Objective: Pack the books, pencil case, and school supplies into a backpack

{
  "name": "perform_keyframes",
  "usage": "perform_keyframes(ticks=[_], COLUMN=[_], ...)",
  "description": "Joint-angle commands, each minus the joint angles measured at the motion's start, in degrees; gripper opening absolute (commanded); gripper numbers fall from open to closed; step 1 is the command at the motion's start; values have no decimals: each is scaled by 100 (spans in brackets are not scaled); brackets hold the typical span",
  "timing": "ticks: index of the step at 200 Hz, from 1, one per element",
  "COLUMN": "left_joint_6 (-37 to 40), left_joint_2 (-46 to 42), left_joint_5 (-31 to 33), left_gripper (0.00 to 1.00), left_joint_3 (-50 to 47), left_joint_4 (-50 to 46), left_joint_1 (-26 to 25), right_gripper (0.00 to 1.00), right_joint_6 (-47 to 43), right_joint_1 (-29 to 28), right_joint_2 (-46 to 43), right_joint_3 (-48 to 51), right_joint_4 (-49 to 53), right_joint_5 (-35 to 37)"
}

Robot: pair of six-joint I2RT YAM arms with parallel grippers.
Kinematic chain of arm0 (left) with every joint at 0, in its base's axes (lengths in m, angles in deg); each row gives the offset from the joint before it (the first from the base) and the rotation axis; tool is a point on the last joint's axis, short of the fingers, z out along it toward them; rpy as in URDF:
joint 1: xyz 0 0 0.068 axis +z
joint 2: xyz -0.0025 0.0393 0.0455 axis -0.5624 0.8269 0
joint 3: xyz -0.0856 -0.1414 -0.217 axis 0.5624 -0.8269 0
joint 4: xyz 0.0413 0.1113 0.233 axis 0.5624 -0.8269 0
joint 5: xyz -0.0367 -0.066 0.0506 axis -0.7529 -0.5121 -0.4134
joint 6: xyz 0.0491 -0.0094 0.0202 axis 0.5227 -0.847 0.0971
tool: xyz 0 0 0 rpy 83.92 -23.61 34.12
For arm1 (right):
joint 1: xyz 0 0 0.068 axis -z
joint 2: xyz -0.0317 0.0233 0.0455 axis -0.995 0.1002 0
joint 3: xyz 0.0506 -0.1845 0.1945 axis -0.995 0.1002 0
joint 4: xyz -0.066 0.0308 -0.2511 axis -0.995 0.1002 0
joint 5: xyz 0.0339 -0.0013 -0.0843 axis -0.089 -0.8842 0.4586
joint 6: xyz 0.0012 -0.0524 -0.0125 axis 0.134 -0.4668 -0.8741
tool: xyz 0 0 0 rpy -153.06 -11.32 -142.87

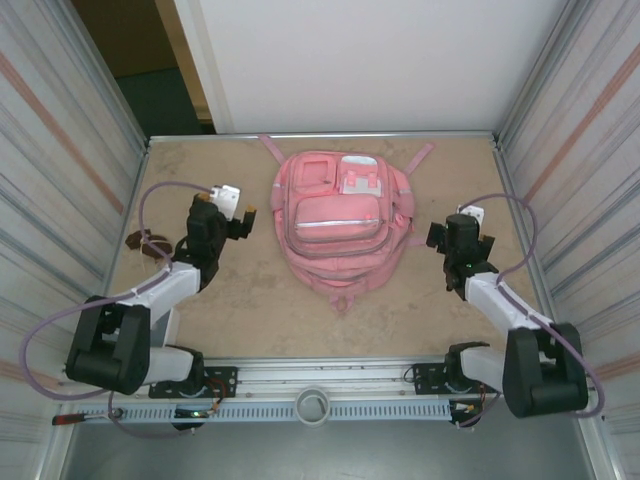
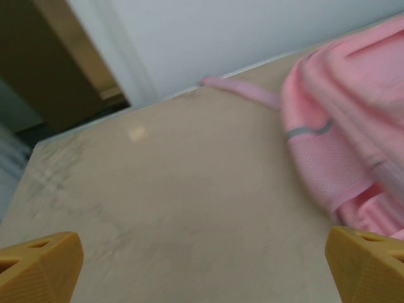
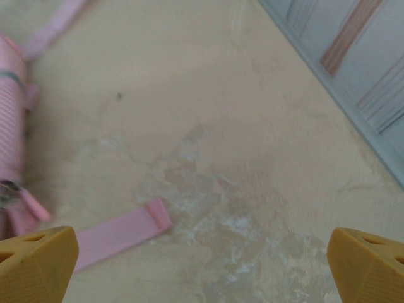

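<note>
The counter (image 1: 260,300) is a tan, mottled board framed by a thin metal edge. Pale corrugated panels close it in on both sides, the left wall (image 1: 60,130) and the right wall (image 1: 590,120), each crossed by a slanting reddish-brown stripe. A plain white panel (image 1: 370,60) stands behind the far edge. To its left is a dark opening (image 1: 150,60), brown above and deep teal below. In the right wrist view, whitish scuffs (image 3: 214,221) mark the worn surface. The light is soft and even, without hard shadows.
</note>
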Motion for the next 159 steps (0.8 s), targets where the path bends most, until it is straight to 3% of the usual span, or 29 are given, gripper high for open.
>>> perform_keyframes(ticks=[1,44,124,159], left_joint_6=[54,-81,-432,-1225], left_joint_2=[163,229,-767,-680], left_joint_5=[348,23,-24,-789], left_gripper=[99,99,99,99], left_joint_3=[-245,-236,-1071,-1373], left_joint_4=[823,592,573,916], left_joint_1=[218,518,808,1422], right_gripper=[99,99,99,99], right_joint_6=[-227,-441,-521,-559], right_joint_1=[139,280,446,497], right_joint_2=[457,917,727,794], right_joint_3=[193,175,548,701], right_joint_4=[-1322,-1819,-2488,-2983], right_joint_5=[-89,-555,-1042,-1163])
